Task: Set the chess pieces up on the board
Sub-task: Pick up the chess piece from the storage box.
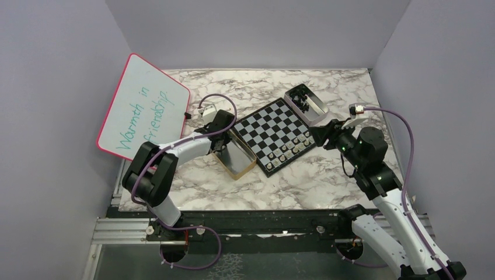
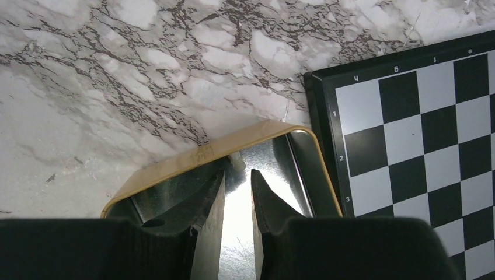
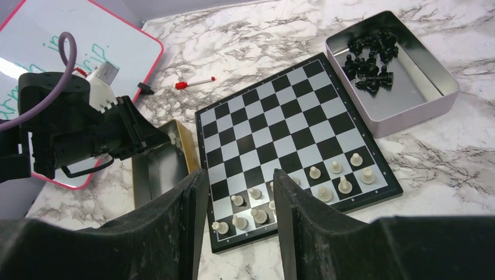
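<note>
Top external: marble table [image 1: 292, 186], grey walls [image 1: 251, 35]; left fingers [image 2: 204, 221], right fingers [image 3: 181, 233] apart, empty.

Board [image 1: 269, 126] chequered black-white; pale pieces [image 3: 324, 193]; black pieces [image 3: 370, 58] (silver tin [image 3: 408, 114]); table [image 1: 303, 188] grey-veined marble.

A marble-patterned worktop [image 1: 303, 181] is shown, enclosed by plain grey walls. At its left edge a pink-framed whiteboard [image 1: 143, 114] is set at an angle, and "Warmth in friendship" is written on it in green. Just beside the whiteboard's right side a marker [image 3: 194, 83] with a red cap is laid flat, and a small dark object that cannot be identified is seen near it. A gold-rimmed rectangular tin [image 1: 236, 160] with a shiny metal interior is placed near the middle of the worktop. A second, pale silver-pink tin [image 3: 403, 119] is placed well apart from it, toward the far right.
</note>
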{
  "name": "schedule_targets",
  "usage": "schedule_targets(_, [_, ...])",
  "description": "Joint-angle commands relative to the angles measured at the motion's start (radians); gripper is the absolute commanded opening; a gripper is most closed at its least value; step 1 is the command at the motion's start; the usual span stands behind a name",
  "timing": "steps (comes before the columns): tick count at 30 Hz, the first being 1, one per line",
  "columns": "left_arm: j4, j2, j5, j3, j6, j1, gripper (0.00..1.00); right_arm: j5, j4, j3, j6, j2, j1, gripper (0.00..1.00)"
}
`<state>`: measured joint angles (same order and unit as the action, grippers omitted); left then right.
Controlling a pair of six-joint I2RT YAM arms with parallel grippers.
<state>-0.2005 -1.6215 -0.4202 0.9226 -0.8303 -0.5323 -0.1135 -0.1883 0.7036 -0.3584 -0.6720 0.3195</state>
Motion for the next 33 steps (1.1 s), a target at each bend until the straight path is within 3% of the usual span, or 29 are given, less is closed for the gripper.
schedule_targets(1, [0.029,-0.035,-0.033,0.004,-0.014,-0.005,0.23,-0.034,-0.013,-0.007,-0.008,0.010,-0.003,0.49])
schedule_targets(26, [0.051,-0.121,-0.048,0.048,0.014,-0.005,0.27,-0.048,0.005,0.008,-0.012,-0.038,-0.004,0.49])
schedule_targets(33, [0.031,-0.101,-0.045,0.032,0.024,-0.005,0.17,-0.056,0.006,0.006,-0.016,-0.043,-0.003,0.49])
